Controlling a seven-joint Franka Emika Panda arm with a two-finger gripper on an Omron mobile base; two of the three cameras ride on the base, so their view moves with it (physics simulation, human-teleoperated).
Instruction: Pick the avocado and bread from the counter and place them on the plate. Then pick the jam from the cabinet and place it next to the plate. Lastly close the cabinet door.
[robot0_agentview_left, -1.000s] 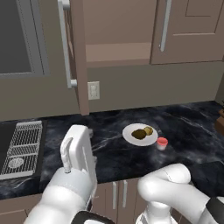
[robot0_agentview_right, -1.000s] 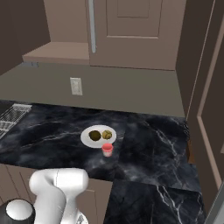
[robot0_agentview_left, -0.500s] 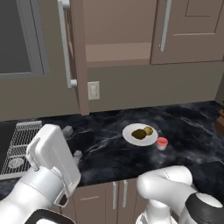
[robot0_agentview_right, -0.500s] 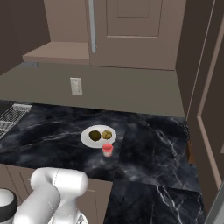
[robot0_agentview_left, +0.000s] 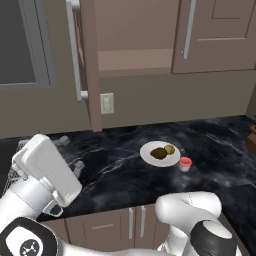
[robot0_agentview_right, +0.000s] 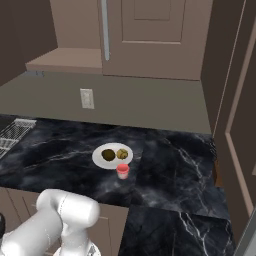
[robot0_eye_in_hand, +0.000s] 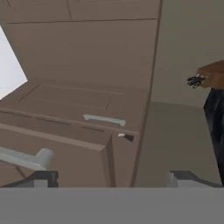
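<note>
Two foods on the plate (robot0_agentview_left: 149, 157), jam (robot0_agentview_left: 185, 163) just beside it, cabinet door (robot0_agentview_left: 85, 60) open, claw (robot0_eye_in_hand: 113, 178) spread, empty.

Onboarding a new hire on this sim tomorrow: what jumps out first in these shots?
The open cabinet door swung out over the black marble counter, baring an empty-looking shelf. Mid-counter, a white plate holds the avocado and bread, with the small red jam jar beside it. The white arm's gripper hangs at the counter's left end, fingers spread.
</note>
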